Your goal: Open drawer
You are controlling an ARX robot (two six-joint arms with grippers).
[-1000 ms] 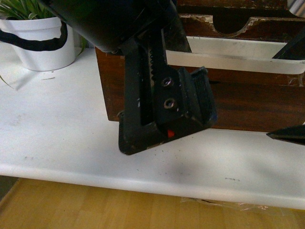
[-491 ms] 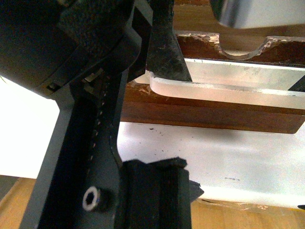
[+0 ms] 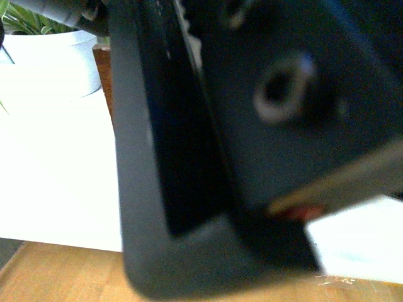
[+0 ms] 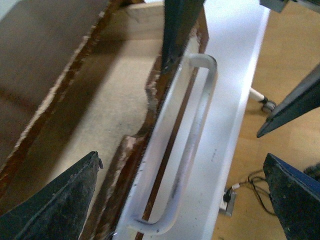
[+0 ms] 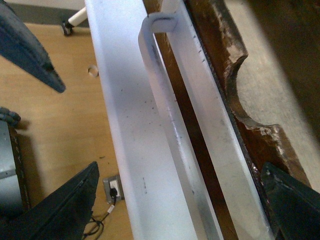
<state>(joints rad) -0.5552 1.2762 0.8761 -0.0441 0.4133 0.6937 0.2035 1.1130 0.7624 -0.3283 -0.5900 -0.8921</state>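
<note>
The drawer (image 4: 100, 105) stands pulled out, its pale inside showing behind the scuffed dark brown front (image 4: 127, 165). The white bar handle (image 4: 192, 145) runs along that front. My left gripper (image 4: 180, 205) is open and empty, its fingertips (image 4: 65, 205) straddling the front and handle from above. In the right wrist view the handle (image 5: 170, 125) and the half-round notch (image 5: 240, 95) show. My right gripper (image 5: 177, 207) is open and empty, also straddling the handle. One of its fingers (image 4: 180, 30) reaches over the drawer front's edge. In the front view a blurred dark arm part (image 3: 252, 145) hides the drawer.
A white plant pot (image 3: 56, 63) stands at the back left on the white table (image 3: 56, 176). The table's edge runs just in front of the handle (image 5: 125, 135). Below is wooden floor (image 3: 63, 270) with a power socket and cable (image 4: 227, 200).
The drawer front came toward the camera. The dark arm part has moved right up to the front camera and now covers most of that view.
</note>
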